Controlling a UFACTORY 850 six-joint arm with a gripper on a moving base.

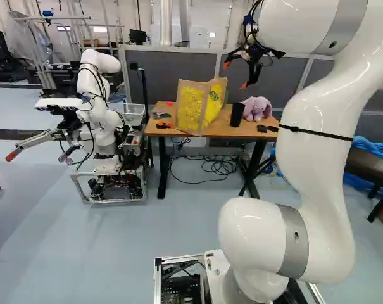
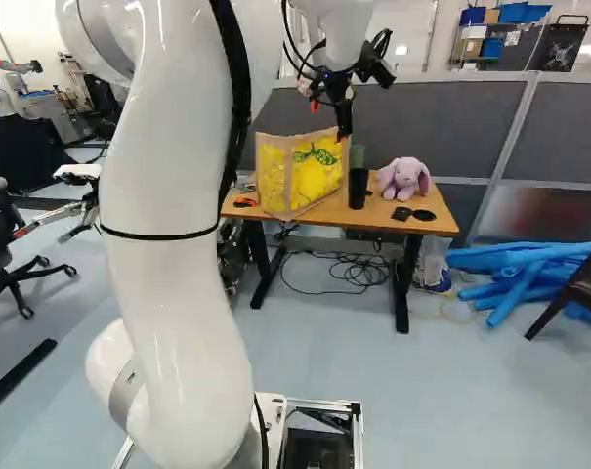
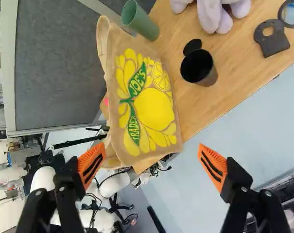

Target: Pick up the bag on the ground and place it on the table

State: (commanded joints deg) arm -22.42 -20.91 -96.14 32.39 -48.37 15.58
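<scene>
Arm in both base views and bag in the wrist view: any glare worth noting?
Left base view: small bright highlights on the glossy white arm. Right base view: a soft sheen on it. Wrist view: no obvious glare on the printed bag; the black cup looks dark inside.

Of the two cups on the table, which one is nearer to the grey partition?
The green cup, beside the bag; the black cup stands farther from the partition, toward the table's front edge.
</scene>
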